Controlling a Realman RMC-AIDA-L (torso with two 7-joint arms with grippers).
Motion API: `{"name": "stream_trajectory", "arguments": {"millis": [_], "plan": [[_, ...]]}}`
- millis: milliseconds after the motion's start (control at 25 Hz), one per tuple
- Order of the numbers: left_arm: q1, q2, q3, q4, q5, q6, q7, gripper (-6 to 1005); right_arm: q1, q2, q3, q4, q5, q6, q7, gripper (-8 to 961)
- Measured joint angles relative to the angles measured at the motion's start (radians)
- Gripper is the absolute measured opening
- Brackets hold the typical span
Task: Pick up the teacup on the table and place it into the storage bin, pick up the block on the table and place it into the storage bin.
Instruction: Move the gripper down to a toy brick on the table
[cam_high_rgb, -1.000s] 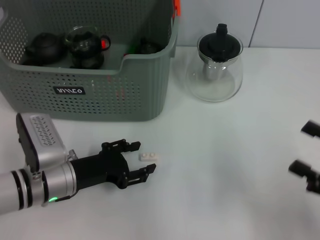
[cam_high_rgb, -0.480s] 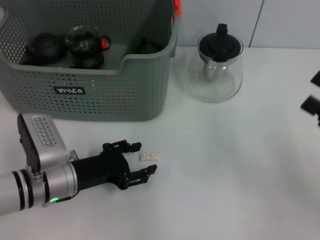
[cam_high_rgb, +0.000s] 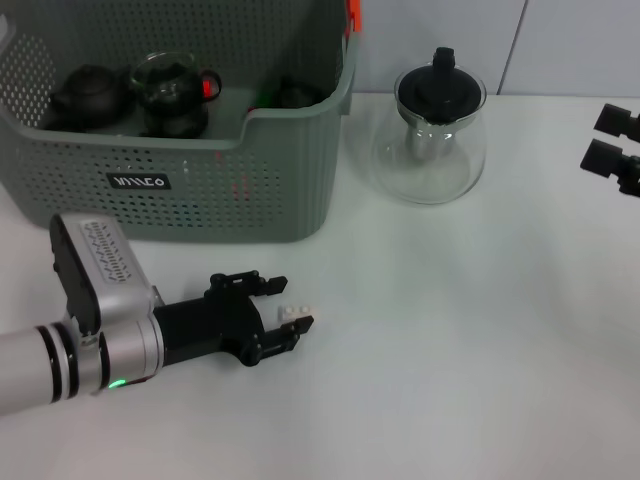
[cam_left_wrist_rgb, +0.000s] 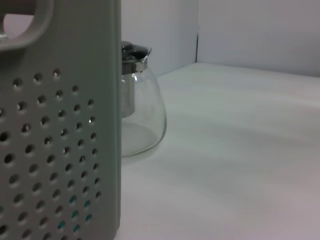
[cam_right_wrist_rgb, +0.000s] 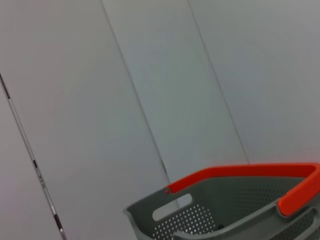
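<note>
White counter (cam_high_rgb: 450, 330) under pale wall panels, carrying everything. Biggest on it: grey-green perforated storage bin (cam_high_rgb: 200, 190) with black label, at far left, already holding a dark teapot (cam_high_rgb: 90, 92), a glass teacup (cam_high_rgb: 168, 92) and another dark piece in the corner, hard to identify. No teacup out on the counter, so that half judged done. Next to the bin, just to its right: clear glass teapot (cam_high_rgb: 432, 130) with black lid, not part of the job. Then left tool (cam_high_rgb: 283, 320), low on the counter in front of the bin, narrowed around the small white block (cam_high_rgb: 297, 318), fingers either side and apparently touching. Block not yet lifted, resting on the counter; lift and drop into the bin remaining. Right tool (cam_high_rgb: 612, 140) up at far right edge, parked, fingers somewhat apart, carrying nothing.
</note>
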Motion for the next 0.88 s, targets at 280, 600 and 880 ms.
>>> {"name": "stream_trajectory", "arguments": {"millis": [280, 600, 880], "plan": [[-0.002, 0.003, 0.011, 0.0, 0.009, -0.007, 0.029, 590, 0.009, -0.001, -0.001, -0.012, -0.003, -0.001, 0.012, 946], [0.007, 0.002, 0.035, 0.001, 0.012, -0.009, 0.032, 587, 0.004, -0.001, -0.001, -0.013, -0.002, -0.007, 0.013, 946], [0.017, 0.0, 0.041, -0.001, 0.012, 0.02, 0.035, 567, 0.002, -0.003, 0.0, -0.014, -0.003, -0.014, 0.013, 946]]}}
